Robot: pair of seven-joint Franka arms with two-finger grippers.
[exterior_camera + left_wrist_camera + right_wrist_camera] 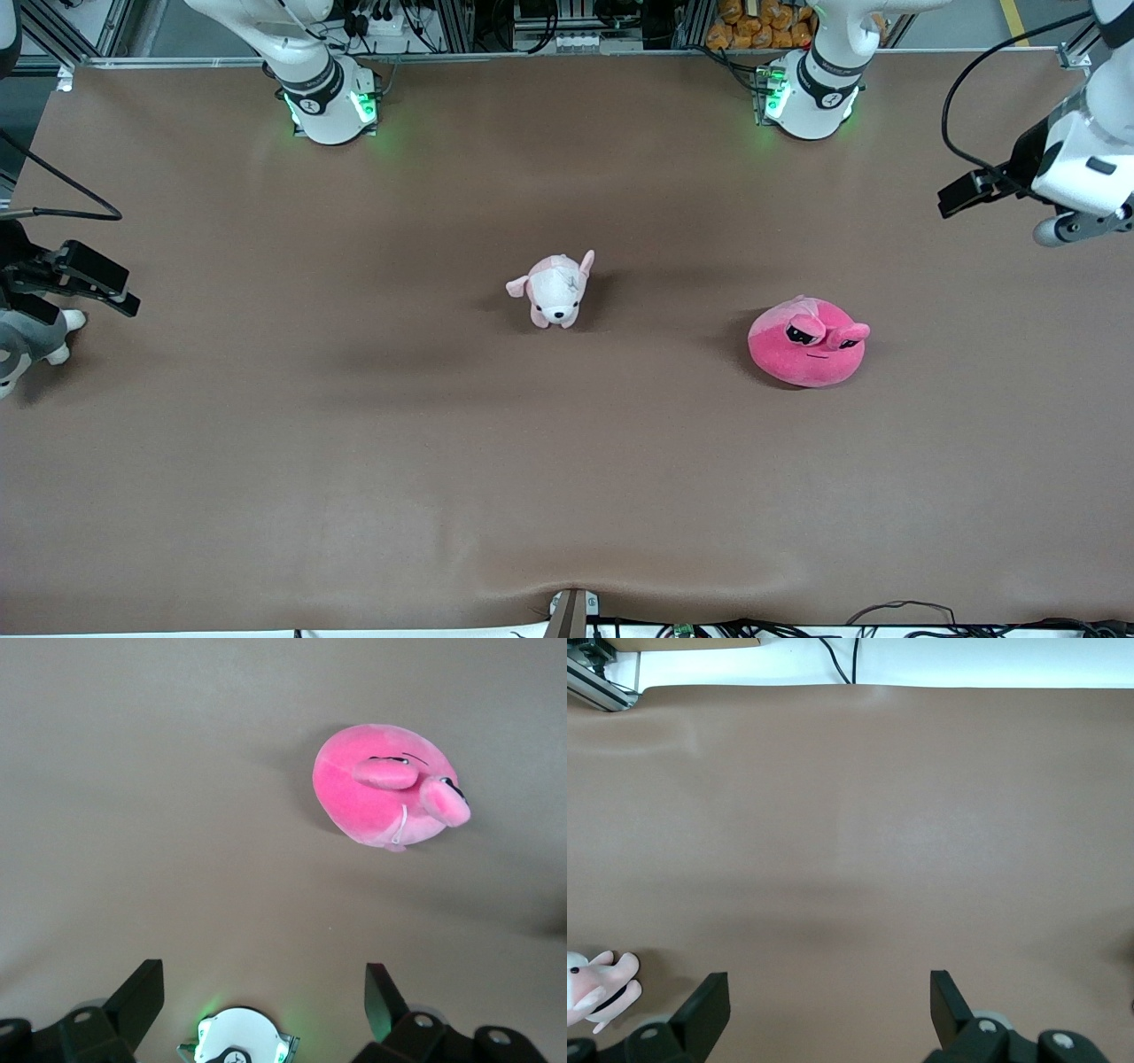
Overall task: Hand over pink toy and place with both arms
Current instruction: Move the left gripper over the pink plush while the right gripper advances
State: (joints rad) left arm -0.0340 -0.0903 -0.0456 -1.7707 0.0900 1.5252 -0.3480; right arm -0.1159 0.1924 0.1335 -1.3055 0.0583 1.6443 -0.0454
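The pink toy [808, 341] is a hot-pink round plush with half-lidded black eyes. It lies on the brown table toward the left arm's end, and also shows in the left wrist view [385, 784]. My left gripper [263, 992] is open and empty, up in the air over the table's edge at the left arm's end, apart from the toy. My right gripper [828, 997] is open and empty, over the table's edge at the right arm's end. Both hands show at the sides of the front view: the left hand [1076, 168] and the right hand [53, 275].
A small pale pink-and-white puppy plush [554, 290] stands at the table's middle; part of it shows in the right wrist view [594, 988]. A grey-and-white plush [22, 346] lies at the right arm's end, under the right hand. The arm bases [328, 102] [811, 97] stand along the back edge.
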